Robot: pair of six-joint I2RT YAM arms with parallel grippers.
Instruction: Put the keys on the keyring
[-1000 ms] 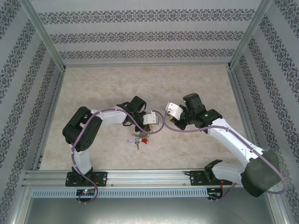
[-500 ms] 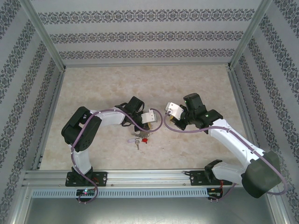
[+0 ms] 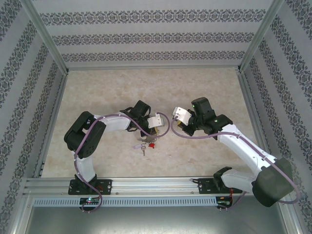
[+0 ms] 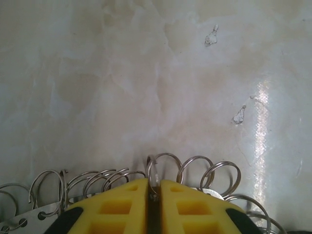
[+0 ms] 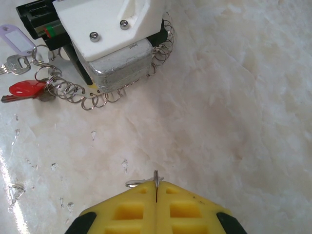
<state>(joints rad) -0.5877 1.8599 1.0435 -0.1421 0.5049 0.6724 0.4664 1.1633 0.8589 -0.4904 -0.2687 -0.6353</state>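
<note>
The keyring [image 4: 195,168] is a silver loop fringed with small split rings, lying on the marble table. My left gripper [image 4: 154,189] is closing around one of those small rings, which stands up between the yellow fingertips. In the top view the left gripper [image 3: 159,128] sits just above a red key [image 3: 151,145]. From the right wrist camera, that red key [image 5: 23,89] and a pale tagged key [image 5: 12,35] are seen hanging on the keyring [image 5: 97,101] at the upper left. My right gripper [image 5: 156,191] is shut on a small silver key [image 5: 134,183] and its ring, held above the table.
The left gripper's white housing [image 5: 109,29] covers most of the keyring. In the top view the right gripper [image 3: 175,126] is a short gap from the left one. Metal frame rails [image 3: 146,184] and patterned walls enclose the marble table [image 3: 146,92].
The left jaws have closed further around the small ring. Both arms have barely moved.
</note>
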